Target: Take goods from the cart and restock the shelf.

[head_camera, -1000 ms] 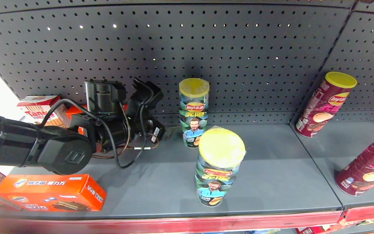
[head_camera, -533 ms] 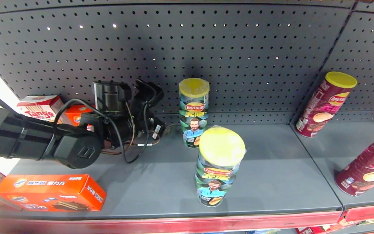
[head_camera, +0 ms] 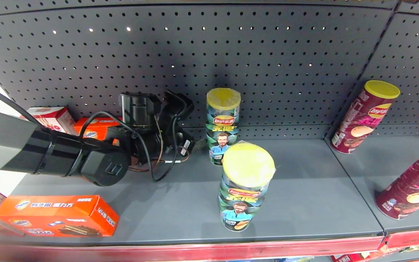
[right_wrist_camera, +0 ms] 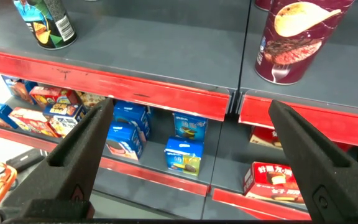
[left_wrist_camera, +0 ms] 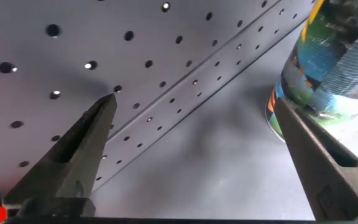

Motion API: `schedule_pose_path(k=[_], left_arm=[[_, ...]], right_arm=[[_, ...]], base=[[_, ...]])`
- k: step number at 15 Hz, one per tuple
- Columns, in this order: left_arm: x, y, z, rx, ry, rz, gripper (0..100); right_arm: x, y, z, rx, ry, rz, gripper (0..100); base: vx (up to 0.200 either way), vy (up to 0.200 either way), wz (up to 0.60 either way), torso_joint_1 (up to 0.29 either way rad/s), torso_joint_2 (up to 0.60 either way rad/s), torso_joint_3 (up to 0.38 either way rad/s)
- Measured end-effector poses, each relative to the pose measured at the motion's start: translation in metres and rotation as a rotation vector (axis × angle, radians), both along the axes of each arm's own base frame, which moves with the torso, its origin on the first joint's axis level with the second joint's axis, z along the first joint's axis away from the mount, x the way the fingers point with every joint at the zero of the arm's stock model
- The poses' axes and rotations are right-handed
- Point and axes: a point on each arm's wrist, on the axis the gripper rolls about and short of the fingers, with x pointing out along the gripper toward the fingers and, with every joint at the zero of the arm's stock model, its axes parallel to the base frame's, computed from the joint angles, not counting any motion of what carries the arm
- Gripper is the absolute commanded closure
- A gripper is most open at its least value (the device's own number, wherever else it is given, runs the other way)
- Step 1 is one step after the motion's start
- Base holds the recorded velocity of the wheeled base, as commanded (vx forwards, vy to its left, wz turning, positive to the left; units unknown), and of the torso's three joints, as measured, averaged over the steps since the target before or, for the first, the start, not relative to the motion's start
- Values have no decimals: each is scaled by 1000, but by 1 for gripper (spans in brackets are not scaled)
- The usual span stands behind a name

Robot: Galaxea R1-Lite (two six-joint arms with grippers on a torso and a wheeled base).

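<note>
On the grey shelf (head_camera: 315, 193) a green chip can with a yellow lid (head_camera: 223, 125) stands upright at the back, against the pegboard. A second green can (head_camera: 245, 185) stands in front of it, nearer the edge. My left gripper (head_camera: 192, 125) lies low over the shelf just left of the back can. In the left wrist view this gripper (left_wrist_camera: 194, 102) is open, with nothing between its fingers and the back can (left_wrist_camera: 334, 62) right beside one finger (left_wrist_camera: 316, 155). My right gripper (right_wrist_camera: 190, 106) is open in front of the shelf's red edge (right_wrist_camera: 135, 84).
An orange biscuit box (head_camera: 55, 214) lies at the front left, with a white-and-red box (head_camera: 53, 118) and another orange box (head_camera: 95, 129) behind my left arm. Two maroon chip cans (head_camera: 366, 116) (head_camera: 413, 185) stand in the right bay. Lower shelves hold blue boxes (right_wrist_camera: 185, 152).
My left arm has moved right along the back of the shelf towards the back green can. That can now stands a little further right.
</note>
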Motion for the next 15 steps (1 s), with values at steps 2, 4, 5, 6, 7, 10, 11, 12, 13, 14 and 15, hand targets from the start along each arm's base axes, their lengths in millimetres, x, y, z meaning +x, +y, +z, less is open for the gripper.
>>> schedule_pose_path(k=[2, 4, 5, 6, 7, 10, 11, 12, 13, 14, 15], left_arm=[[0, 1, -1, 0, 4, 4, 0], [0, 5, 0, 1, 2, 20, 0], [-2, 9, 4, 1, -6, 37, 0], [-6, 14, 9, 0, -17, 56, 0], [-13, 21, 16, -1, -28, 74, 0], [-45, 38, 37, -4, -61, 123, 0], [-55, 42, 42, -4, -71, 141, 0], [-63, 45, 46, -3, -82, 166, 0], [-71, 48, 49, -4, -93, 183, 0], [-76, 50, 52, -11, -107, 187, 0], [-79, 51, 54, -18, -115, 189, 0]], right_arm=[[0, 0, 0, 0, 0, 1, 0], [0, 0, 0, -4, -1, 2, 0], [0, 0, 0, -7, -2, 4, 0], [0, 0, 0, -10, -1, 13, 0], [0, 0, 0, -9, 1, 18, 0], [-2, -1, 14, 23, -25, 16, 0], [-3, -1, 28, 38, -40, 20, 0], [-3, 0, 44, 46, -42, 31, 0], [1, 1, 59, 46, -28, 58, 0], [7, 4, 71, 40, -1, 84, 0], [14, 6, 81, 32, 31, 103, 0]], base=[[0, 0, 0, 0, 0, 0], [0, 0, 0, 0, 0, 0], [0, 0, 0, 0, 0, 0], [0, 0, 0, 0, 0, 0], [0, 0, 0, 0, 0, 0], [0, 0, 0, 0, 0, 0], [0, 0, 0, 0, 0, 0], [0, 0, 0, 0, 0, 0], [0, 0, 0, 0, 0, 0], [0, 0, 0, 0, 0, 0], [0, 0, 0, 0, 0, 0]])
